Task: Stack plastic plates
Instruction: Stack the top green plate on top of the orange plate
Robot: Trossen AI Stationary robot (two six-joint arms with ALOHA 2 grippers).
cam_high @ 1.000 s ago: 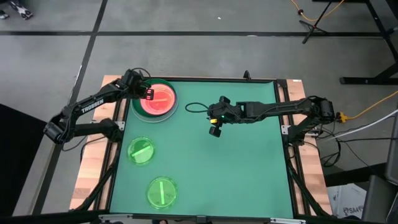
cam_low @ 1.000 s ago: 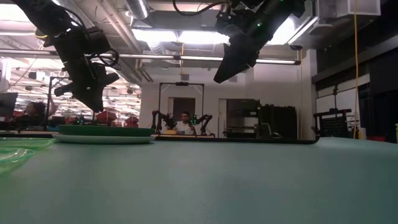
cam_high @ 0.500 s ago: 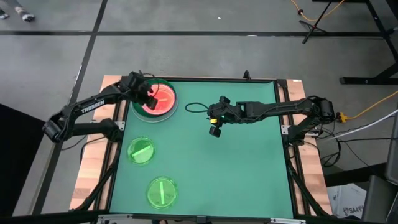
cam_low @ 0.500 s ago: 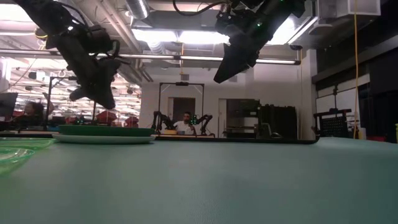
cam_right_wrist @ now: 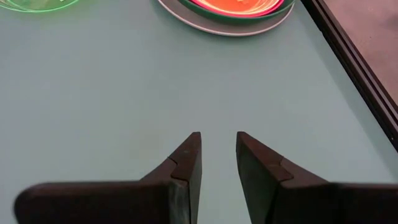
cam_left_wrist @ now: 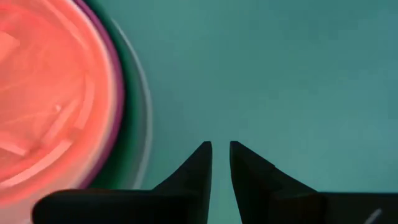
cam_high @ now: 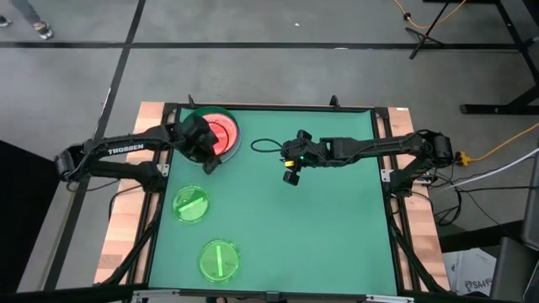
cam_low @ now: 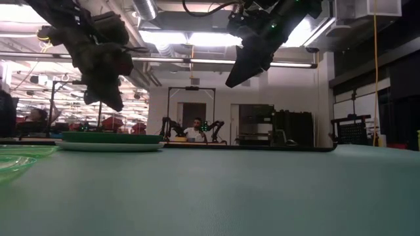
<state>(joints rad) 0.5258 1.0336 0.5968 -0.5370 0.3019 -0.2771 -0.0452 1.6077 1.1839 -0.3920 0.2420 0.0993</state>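
Note:
A stack of plastic plates (cam_high: 221, 132) rests on the green mat at the far left. Its top is a translucent orange-pink plate (cam_left_wrist: 43, 93), with magenta, dark green and pale rims showing below it. Two translucent green plates lie flat on the mat nearer the front left, one (cam_high: 190, 204) behind the other (cam_high: 219, 259). My left gripper (cam_high: 210, 163) hovers just off the stack's near edge, narrowly open and holding nothing (cam_left_wrist: 221, 149). My right gripper (cam_high: 290, 177) hangs above mid-table, open and holding nothing (cam_right_wrist: 217, 140).
A thin black cable loop (cam_high: 265, 147) sticks out from the right arm's wrist above the mat. The mat's black frame (cam_high: 384, 168) borders it on all sides. The mat's right half (cam_high: 337, 236) is bare. In the low view, a person and other equipment show far behind the table.
My left gripper has swung from above the stack toward the table's near edge and a little right, turning about its wrist as it went. It now hangs beside the stack's near rim. The stack and the green plates have stayed put.

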